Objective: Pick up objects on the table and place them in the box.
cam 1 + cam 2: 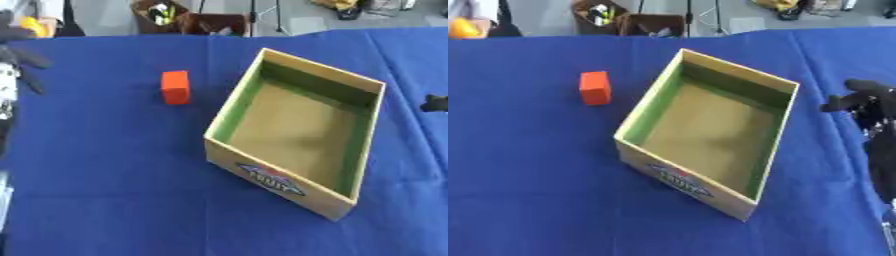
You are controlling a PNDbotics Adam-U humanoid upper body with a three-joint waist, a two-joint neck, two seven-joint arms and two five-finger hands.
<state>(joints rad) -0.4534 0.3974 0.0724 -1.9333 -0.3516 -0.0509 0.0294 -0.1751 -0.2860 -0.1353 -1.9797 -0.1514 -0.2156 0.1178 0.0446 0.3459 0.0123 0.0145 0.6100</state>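
Observation:
An orange block (175, 86) stands on the blue tablecloth, a little left of an open cardboard box (278, 180) with green inner walls. Nothing lies inside the box. My left hand (19, 56) hovers at the far left edge, well left of the block, with its dark fingers spread and nothing in them. My right hand (866, 102) shows at the right edge, just right of the box's far corner. Its fingers are relaxed, point toward the box and hold nothing.
The blue cloth (114, 190) covers the whole table. Beyond the far edge there are a brown box of clutter (162, 14), stands and a yellow thing (464, 27) at the top left.

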